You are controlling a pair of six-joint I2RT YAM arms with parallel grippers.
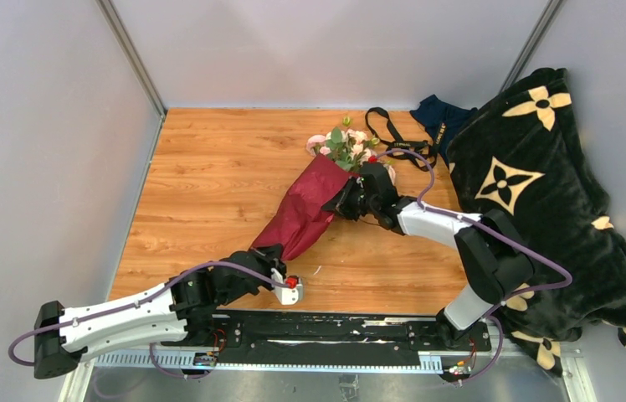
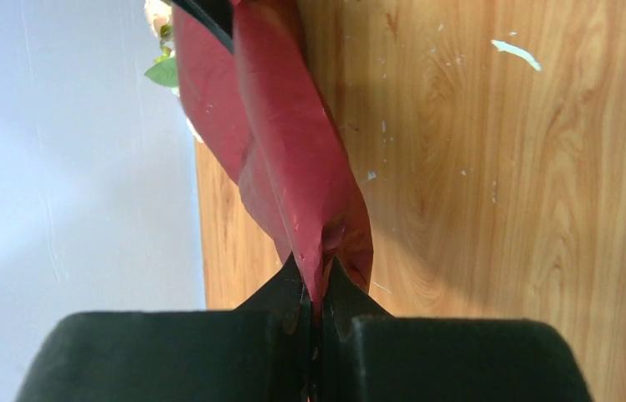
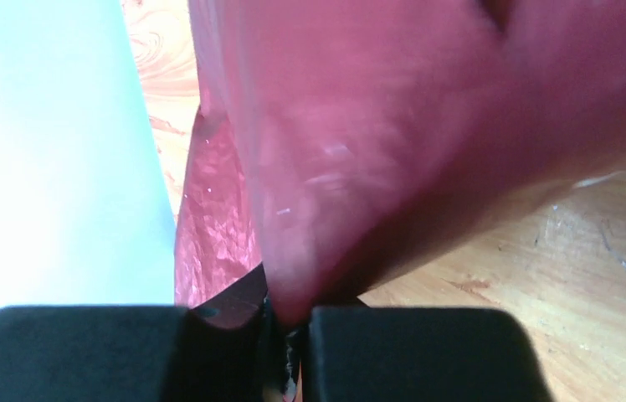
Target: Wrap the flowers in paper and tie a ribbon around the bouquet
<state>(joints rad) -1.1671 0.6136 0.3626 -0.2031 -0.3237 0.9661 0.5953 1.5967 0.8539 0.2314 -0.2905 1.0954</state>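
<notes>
bouquet: held diagonally above the wooden table, narrow tail toward 7 o'clock, open mouth toward 1 o'clock.
flowers: pink and cream roses with green leaves, poked out of the mouth at the 1 o'clock end.
dark red paper: already rolled into a cone around the stems, only pinched at the tail.
left gripper: fingers together, clamped on the tail of the dark red paper.
right gripper: pinched on a fold of the dark red paper at the cone's 3 o'clock side, near the mouth; blurred up close, yet paper ran in between the fingers.
ribbon: black, lay loose at 2 o'clock of the flowers, near the navy cloth and the black blanket; not yet around the cone.
step in hand: judged as securing the wrap, with tying left to do.
doing it well: best kept clamped at the tail while the overlap gets pressed flat; only one grip released at a time; ribbon better fetched by the right side, nearer to it.
risk: cone likely to spring open if both grips let go; crinkly paper prone to tearing under a hard pull.
</notes>
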